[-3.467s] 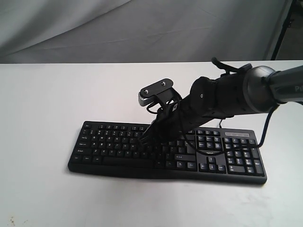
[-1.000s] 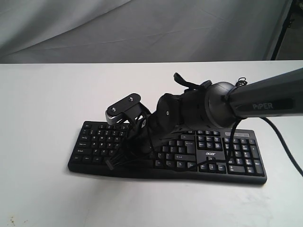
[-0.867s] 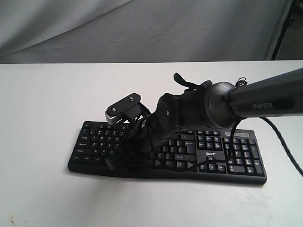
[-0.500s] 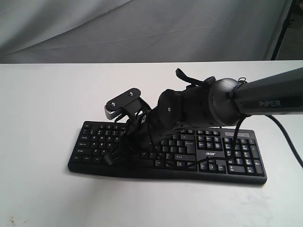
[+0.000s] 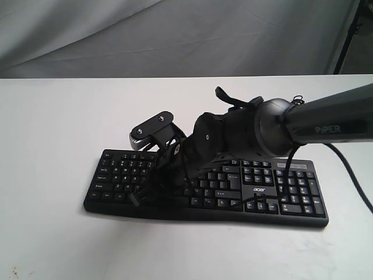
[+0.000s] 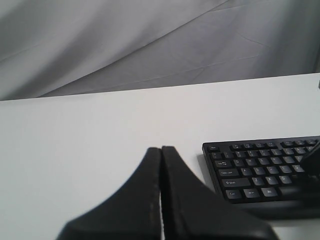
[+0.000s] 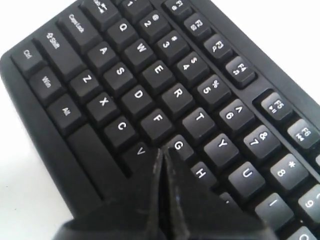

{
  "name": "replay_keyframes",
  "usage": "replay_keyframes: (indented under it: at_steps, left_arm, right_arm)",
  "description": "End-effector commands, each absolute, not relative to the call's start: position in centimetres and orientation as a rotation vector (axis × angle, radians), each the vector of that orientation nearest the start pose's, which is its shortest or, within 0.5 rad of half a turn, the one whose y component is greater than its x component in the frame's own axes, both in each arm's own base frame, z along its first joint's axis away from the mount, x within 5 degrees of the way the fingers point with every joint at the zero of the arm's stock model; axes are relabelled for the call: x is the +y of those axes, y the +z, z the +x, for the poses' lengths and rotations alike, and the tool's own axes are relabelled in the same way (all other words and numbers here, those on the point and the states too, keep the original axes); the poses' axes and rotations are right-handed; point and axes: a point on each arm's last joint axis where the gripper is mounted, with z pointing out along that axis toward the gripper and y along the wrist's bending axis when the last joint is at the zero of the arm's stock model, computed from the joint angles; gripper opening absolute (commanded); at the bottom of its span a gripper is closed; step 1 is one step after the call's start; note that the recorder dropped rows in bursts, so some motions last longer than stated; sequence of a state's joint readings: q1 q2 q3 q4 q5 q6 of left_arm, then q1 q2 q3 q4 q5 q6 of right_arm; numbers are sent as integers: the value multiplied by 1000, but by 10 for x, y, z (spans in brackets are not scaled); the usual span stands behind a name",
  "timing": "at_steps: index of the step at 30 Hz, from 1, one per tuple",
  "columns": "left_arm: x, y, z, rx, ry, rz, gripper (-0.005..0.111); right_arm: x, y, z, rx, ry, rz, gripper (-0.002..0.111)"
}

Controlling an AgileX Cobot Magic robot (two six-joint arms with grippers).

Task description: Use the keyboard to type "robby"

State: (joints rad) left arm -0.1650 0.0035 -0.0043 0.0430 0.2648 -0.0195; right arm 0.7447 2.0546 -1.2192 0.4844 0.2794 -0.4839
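The black keyboard (image 5: 274, 192) with the white "acer" logo lies on the white table (image 5: 52, 128). My right arm reaches across it from the right. Its gripper (image 5: 134, 199) is shut and points down at the left half of the keys. In the right wrist view the shut gripper (image 7: 163, 150) has its tip where the V and G keys of the keyboard (image 7: 150, 75) meet, and the fingers hide the key beneath them. My left gripper (image 6: 161, 148) is shut on nothing, over bare table beside the keyboard (image 6: 260, 170)'s left end; the exterior view does not show it.
A grey cloth (image 5: 145, 35) hangs behind the table. A black stand leg (image 5: 348, 35) is at the back right. A thin black cable (image 5: 352, 181) runs off the right arm past the keyboard's right end.
Over 3.5 s the right arm has swung left along the keyboard. In the last second the shut gripper tip lifted a little and has come back down on the keys.
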Motion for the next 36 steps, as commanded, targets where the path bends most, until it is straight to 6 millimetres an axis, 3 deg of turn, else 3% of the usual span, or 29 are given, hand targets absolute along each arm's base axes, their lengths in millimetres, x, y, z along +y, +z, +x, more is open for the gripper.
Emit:
replay_keyframes:
  at_steps: [1,8,13,15,22,36]
  left_arm:
    - [-8,190,55,1734,-98,161,0]
    - [-8,190,55,1734,-98,161,0]
    - [-8,190,55,1734,-98,161,0]
    - [-8,190,55,1734,-98,161,0]
    - [-8,190,55,1734,-98,161,0]
    - [-8,190,55,1734,-98,161,0]
  right_arm:
    - [290,117,296,2429,431,-1029,0]
    - [289,118,294,2440,436,-1039,0]
    - [286,158,312,2388,453,-1033,0]
    - [287,166,321,2378,458,-1029,0]
    - [281,144,333,2413,422,-1009,0]
    - [278,134,336,2431,405,-1011,0]
